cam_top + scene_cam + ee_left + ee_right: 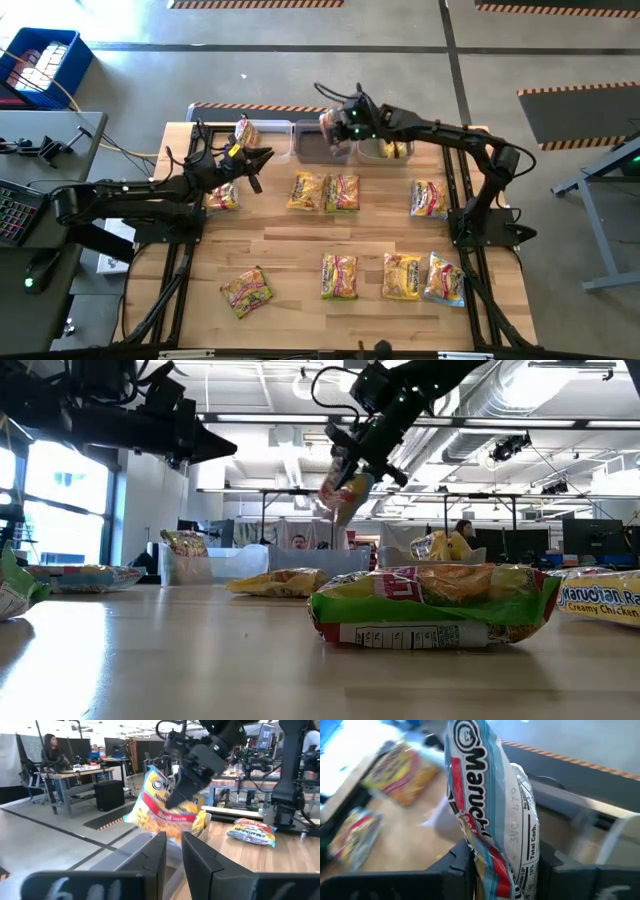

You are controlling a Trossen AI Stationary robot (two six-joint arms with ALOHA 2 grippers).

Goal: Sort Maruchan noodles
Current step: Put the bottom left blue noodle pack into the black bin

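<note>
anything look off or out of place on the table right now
Nothing damaged or spilled. One ramen packet near the front left lies skewed, unlike the squarer packets beside it. The right gripper holds a packet above the clear bins.
</note>
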